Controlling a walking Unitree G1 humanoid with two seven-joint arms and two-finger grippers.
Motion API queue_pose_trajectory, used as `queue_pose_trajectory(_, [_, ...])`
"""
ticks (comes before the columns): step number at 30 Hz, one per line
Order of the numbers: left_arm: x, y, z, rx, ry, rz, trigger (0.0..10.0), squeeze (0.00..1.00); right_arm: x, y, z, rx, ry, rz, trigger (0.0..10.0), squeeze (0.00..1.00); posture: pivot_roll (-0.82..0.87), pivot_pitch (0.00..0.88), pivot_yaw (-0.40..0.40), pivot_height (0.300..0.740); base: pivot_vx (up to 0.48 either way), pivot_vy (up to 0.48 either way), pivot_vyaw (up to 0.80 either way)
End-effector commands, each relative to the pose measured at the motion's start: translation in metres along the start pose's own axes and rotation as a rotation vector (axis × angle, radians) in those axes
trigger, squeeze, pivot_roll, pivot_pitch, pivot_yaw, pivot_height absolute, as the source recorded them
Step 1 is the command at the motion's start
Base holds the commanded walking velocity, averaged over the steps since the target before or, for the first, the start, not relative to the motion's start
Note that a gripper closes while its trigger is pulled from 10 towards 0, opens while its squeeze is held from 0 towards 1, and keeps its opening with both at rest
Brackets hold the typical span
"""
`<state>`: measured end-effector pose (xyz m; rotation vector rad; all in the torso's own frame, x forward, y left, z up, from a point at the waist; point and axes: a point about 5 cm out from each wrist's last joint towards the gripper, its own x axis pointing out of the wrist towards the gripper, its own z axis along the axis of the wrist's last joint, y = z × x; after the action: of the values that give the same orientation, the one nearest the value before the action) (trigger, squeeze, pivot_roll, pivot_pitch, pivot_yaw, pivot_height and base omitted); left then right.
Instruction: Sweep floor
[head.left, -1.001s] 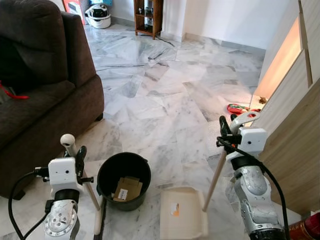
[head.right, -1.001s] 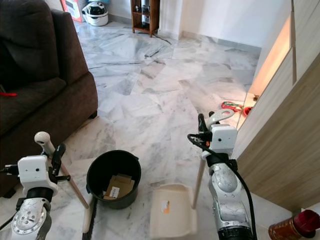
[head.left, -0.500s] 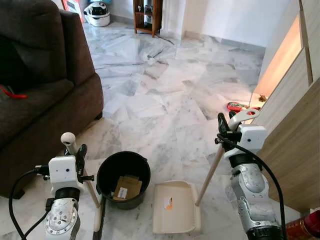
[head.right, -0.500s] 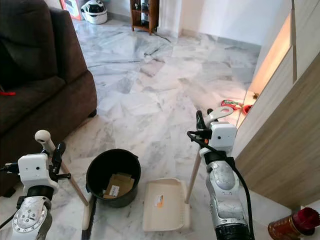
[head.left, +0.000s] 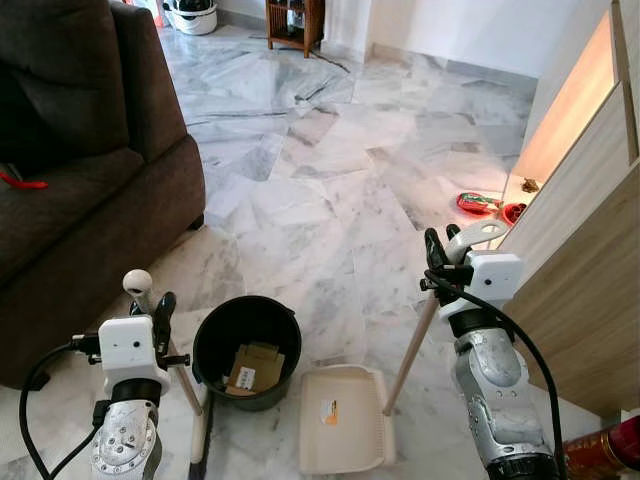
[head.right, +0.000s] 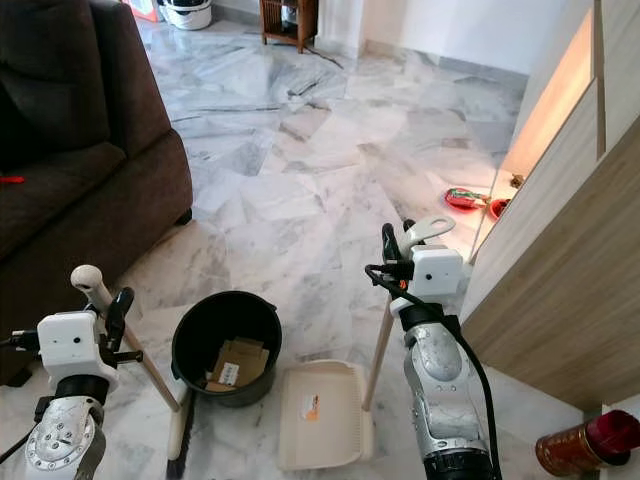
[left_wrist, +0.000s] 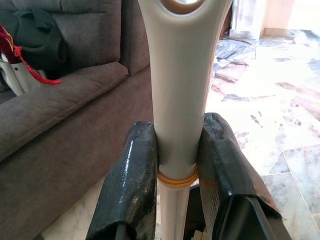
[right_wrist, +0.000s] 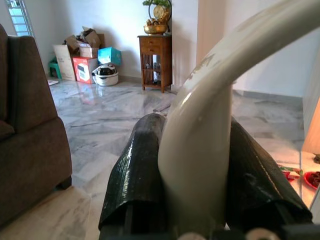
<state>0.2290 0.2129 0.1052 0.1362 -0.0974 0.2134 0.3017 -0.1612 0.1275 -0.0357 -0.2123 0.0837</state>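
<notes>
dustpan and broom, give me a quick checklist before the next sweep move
1. Right claw shut on the dustpan handle: ok.
2. Left claw shut on the broom handle: ok.
3. Dustpan flat on the floor beside the black bucket: ok.
4. Broom head down at the floor, left of the bucket: ok.
5. Debris left to sweep near the pan: cannot tell; only an orange-marked sticker is on the pan.
6. Bucket upright, cardboard inside: ok.
</notes>
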Motion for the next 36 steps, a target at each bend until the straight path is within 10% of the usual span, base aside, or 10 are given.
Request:
queue_pose_trajectory(1, [0.0018, -0.0011, 0.0105, -0.003, -0.047, -0.008, 10.0, 0.00, 0.0002, -0.0020, 0.0098, -0.007, -0.042, -0.002, 10.0, 0.00, -0.01, 0.170, -0.017, 0.740, -0.292, 0.000, 0.00])
queue_pose_trajectory(36, [-0.0016, -0.0032, 0.0107, 0.000, -0.049, -0.039, 10.0, 0.00, -0.0064, 0.0043, 0.0067, 0.006, -0.034, 0.031, 10.0, 0.00, 0.00, 0.127, -0.011, 0.740, -0.279, 0.000, 0.00])
